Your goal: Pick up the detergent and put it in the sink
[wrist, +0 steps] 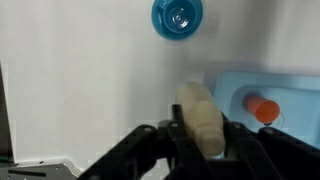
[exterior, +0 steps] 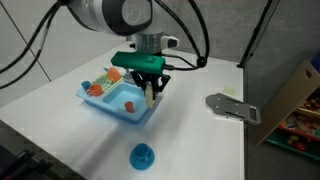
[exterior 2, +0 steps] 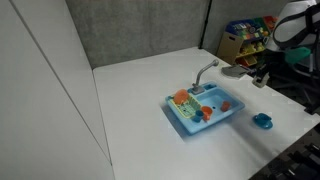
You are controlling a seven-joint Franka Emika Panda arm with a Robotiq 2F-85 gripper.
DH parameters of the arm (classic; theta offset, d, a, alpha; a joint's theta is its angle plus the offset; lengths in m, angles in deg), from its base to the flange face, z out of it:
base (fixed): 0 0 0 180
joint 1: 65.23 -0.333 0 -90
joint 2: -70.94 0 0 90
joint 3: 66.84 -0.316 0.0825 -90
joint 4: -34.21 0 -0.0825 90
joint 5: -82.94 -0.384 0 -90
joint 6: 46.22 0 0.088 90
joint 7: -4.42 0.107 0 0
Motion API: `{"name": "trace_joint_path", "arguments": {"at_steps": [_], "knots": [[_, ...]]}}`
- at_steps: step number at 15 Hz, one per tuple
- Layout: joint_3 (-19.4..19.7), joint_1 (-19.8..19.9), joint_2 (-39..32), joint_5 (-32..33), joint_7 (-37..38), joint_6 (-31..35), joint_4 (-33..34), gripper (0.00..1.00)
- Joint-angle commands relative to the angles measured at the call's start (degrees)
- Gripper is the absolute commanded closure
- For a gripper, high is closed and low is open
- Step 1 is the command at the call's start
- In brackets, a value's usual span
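Gripper (exterior: pixel 150 91) closed on the detergent (wrist: pixel 200 120), held seemingly above the sink (exterior: pixel 104 108) rim, ready for lowering in.

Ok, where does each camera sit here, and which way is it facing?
Exterior view: near the table, facing the sink; arm and gripper hang from the top.
Exterior view: higher and farther off, looking across the table at the sink; the arm and gripper holding the detergent show, right side.
Wrist view: looks straight down; gripper clamps the detergent.
Shared: sink and blue dish in all three.
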Motion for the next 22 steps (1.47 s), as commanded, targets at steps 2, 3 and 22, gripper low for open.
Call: {"name": "trace_joint_path", "arguments": {"at_steps": [2, 3, 22], "knots": [[-1.25, -3.23, 1.18, 1.05, 4.24, -3.98, 1.5, 0.9], [-1.49, -3.93, 1.35, 1.08, 5.04, -4.2, 1.53, 0.9], [-4.21, -8.01, 0.75, 1.47, 7.16, -5.47, 2.58, 0.9]]}}
